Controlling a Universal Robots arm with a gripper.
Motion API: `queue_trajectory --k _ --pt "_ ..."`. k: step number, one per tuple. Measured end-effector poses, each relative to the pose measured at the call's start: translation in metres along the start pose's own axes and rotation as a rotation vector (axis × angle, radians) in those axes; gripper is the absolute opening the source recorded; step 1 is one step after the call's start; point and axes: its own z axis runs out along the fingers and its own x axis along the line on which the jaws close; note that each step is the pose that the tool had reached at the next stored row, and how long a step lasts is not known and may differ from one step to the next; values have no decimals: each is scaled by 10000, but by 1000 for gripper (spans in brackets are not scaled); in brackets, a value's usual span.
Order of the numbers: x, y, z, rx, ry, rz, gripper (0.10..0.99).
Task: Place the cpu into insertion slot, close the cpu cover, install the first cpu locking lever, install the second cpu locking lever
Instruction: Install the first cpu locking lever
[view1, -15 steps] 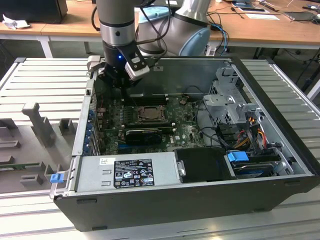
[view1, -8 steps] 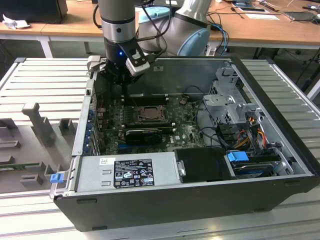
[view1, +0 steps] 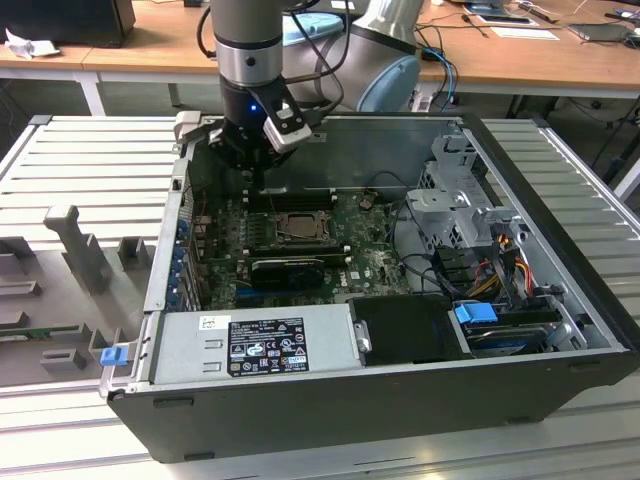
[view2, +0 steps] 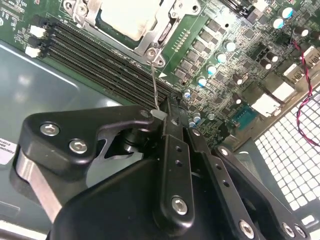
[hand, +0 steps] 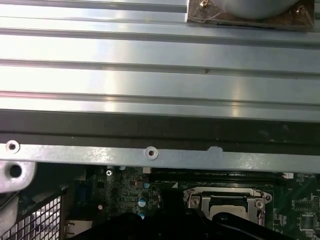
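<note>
The cpu (view2: 127, 17) lies pale and flat in the insertion slot (view1: 295, 225) on the green board. The dull-metal cpu cover (view2: 165, 32) is down around it. A thin wire locking lever (view2: 155, 82) rises from the socket's corner screw to my gripper (view2: 175, 107). Its pale tip rests against the side of the black fingertips (view2: 172, 125), which are shut together. In the exterior view my gripper (view1: 252, 172) hangs inside the open case, just behind the socket. The first wrist view shows the socket's metal frame (hand: 200, 197) and the cpu (hand: 227, 207) below the case wall.
Long black RAM slots (view2: 100, 55) run beside the socket. The case's rear wall (hand: 160, 130) is close behind the gripper. A power supply (view1: 255, 345) fills the front of the case, with a drive cage (view1: 455, 200) and cables at the exterior view's right. Grey fixtures (view1: 80, 250) stand outside.
</note>
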Motion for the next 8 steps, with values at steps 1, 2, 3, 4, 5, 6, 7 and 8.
queue_trajectory --k 1,2,3,4,5,6,7,8 --pt "0 -2 1 0 0 1 106" --pt "0 -2 1 2 0 2 106" --pt "0 -3 1 1 1 2 106" --pt "0 -3 1 0 0 0 106" --pt "-2 -3 2 -1 0 0 106" --pt "-7 -4 3 -1 -1 -2 106" --pt "-17 -4 3 -1 -1 0 106" --pt "-28 -4 4 -1 -1 0 106"
